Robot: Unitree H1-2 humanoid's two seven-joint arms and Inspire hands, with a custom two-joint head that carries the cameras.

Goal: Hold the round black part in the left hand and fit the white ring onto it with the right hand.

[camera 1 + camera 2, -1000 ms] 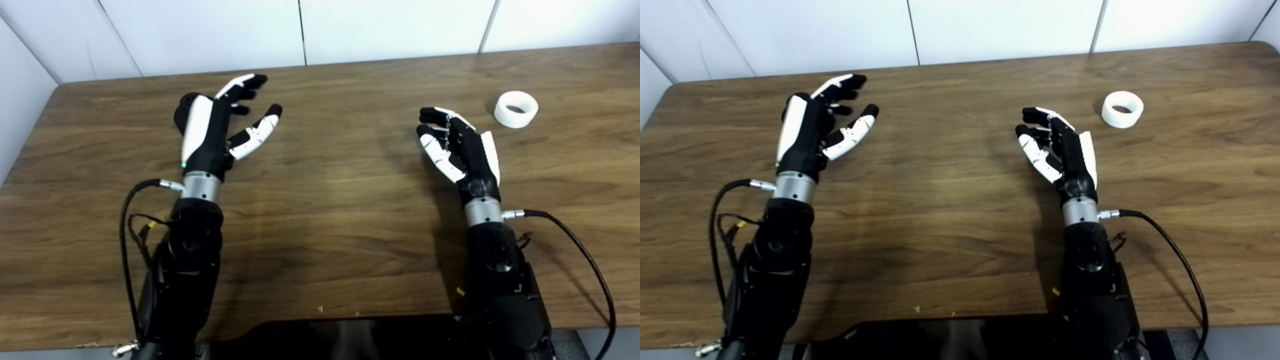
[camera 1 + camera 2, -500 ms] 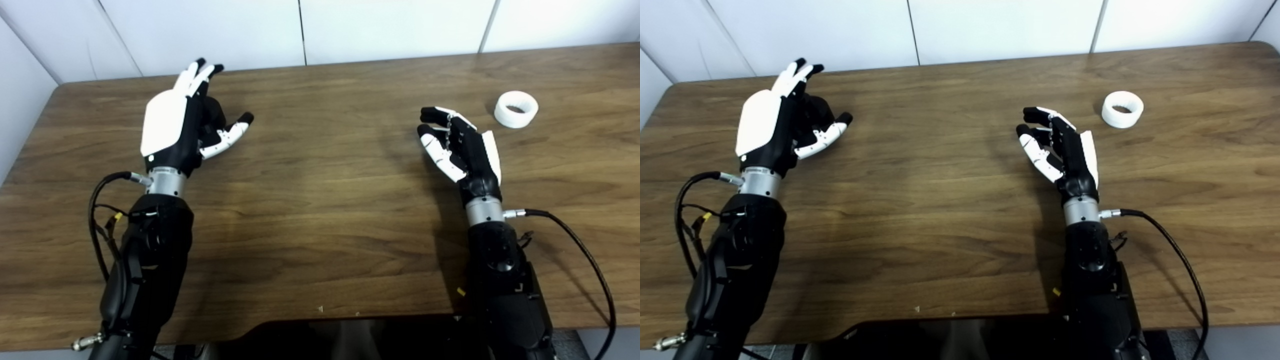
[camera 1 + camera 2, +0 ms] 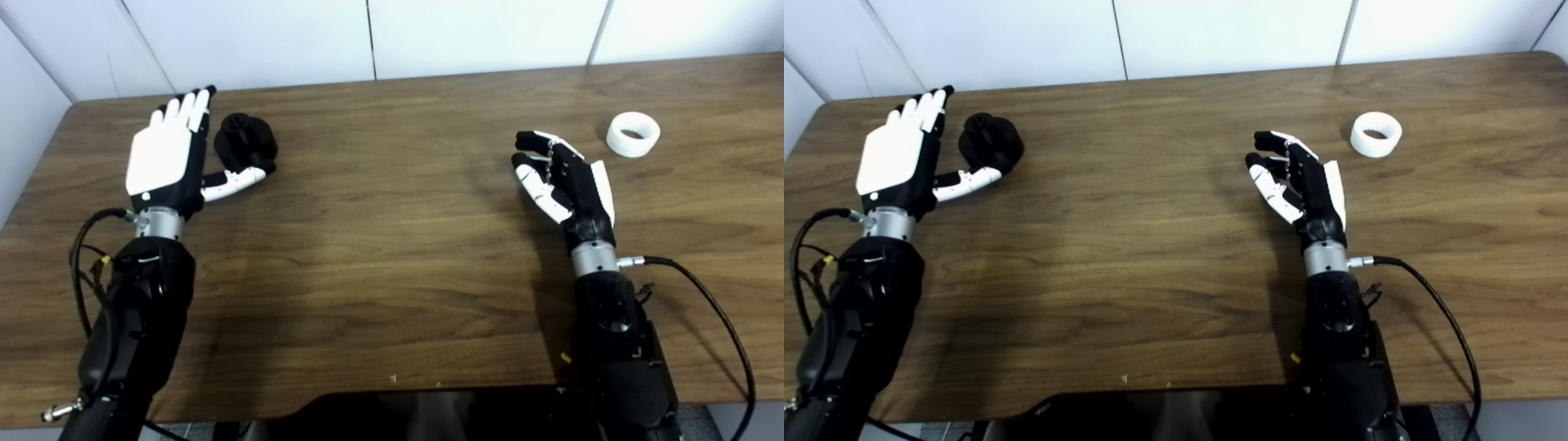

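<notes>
The round black part sits on the wooden table at the far left, a short stub on its top. My left hand is open just left of it, white back up, fingers stretched away from me; its thumb reaches across the part's near side, contact unclear. The white ring lies flat at the far right. My right hand hovers open, fingers loosely curled and holding nothing, a short way left of and nearer than the ring.
White wall panels run behind the table's far edge. Black cables loop out from both wrists over the near part of the table. A dark base fills the middle of the front edge.
My left hand has swung left and turned palm down, uncovering the black part it was hiding. The right hand and the white ring have stayed where they were.
</notes>
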